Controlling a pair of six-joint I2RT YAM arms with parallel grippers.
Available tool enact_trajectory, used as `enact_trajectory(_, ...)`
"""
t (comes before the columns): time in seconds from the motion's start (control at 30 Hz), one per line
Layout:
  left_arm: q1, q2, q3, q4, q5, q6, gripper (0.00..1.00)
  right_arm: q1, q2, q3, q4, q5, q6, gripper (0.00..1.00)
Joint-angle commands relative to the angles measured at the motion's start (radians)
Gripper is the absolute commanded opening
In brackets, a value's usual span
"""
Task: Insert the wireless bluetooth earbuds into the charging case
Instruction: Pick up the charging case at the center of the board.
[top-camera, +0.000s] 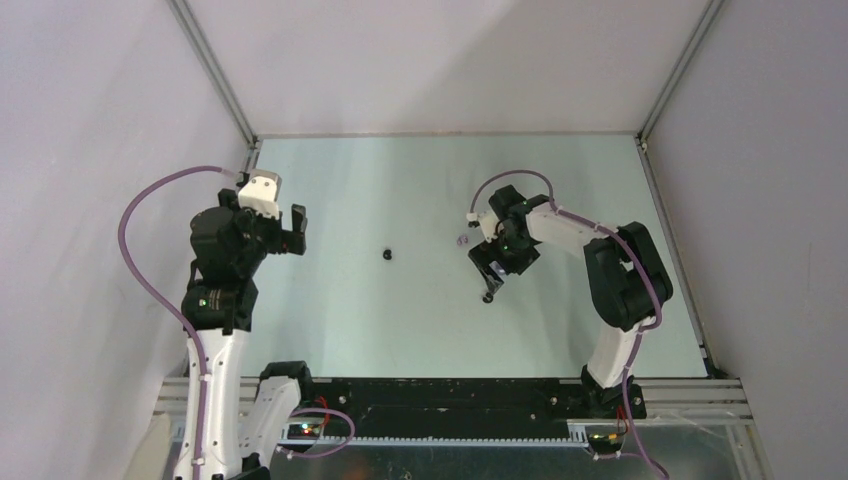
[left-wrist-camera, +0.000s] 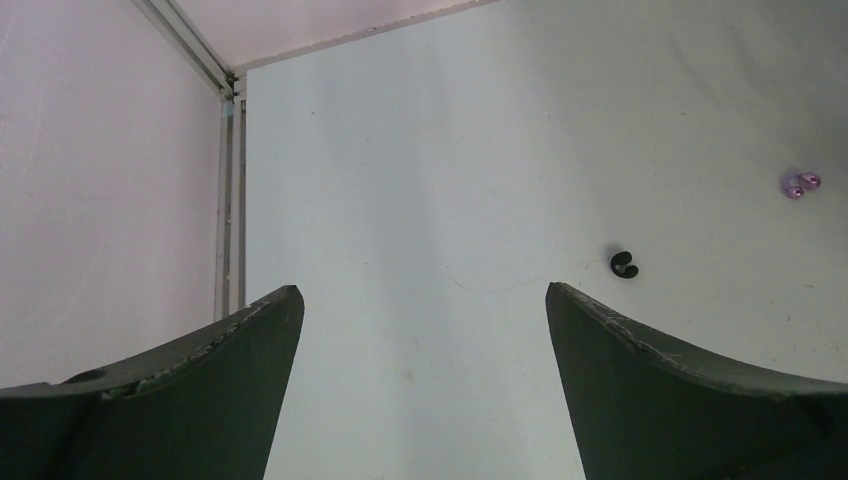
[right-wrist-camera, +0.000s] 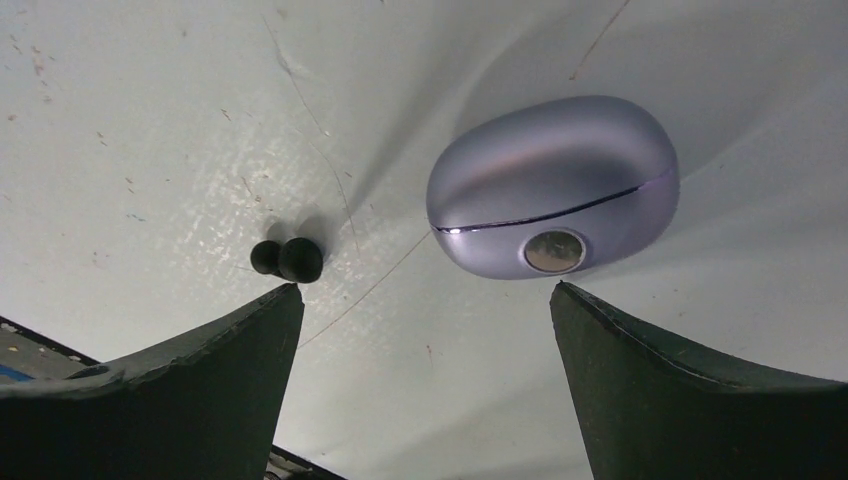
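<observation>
Hanging over the pale surface (top-camera: 420, 340), the right end effector (right-wrist-camera: 425, 295) stands spread wide with nothing in it. Its two dark fingers flank a closed lavender charging case (right-wrist-camera: 553, 187) that lies just ahead of them. A lid seam runs across the case's front, with a small round metallic disc (right-wrist-camera: 553, 251) under it; whether the disc carries any mark I cannot tell. A black earbud (right-wrist-camera: 287, 259) lies just off one fingertip, apart from the case. The left end effector (left-wrist-camera: 420, 300) is likewise spread wide and empty, near the left wall (left-wrist-camera: 100, 180). A second black earbud (left-wrist-camera: 623, 264) sits mid-surface, and one purple earbud lies farther right.
</observation>
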Motion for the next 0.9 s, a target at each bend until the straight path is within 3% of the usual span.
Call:
enact_trajectory(0.0, -0.004, -0.004, -0.005, 0.036, -0.007, 0.007, 0.99, 0.01, -0.005, 0.002, 0.028, -0.072, 0.022, 0.99)
enact_trajectory(0.63, -0.005, -0.004, -0.006, 0.037, -0.006, 0.007, 0.99, 0.117, -0.009, 0.011, 0.107, -0.06, 0.056, 0.99)
enact_trajectory(0.87, -0.004, 0.0, -0.006, 0.037, -0.007, 0.008, 0.99, 0.186, -0.072, 0.049, 0.117, -0.034, -0.029, 1.0)
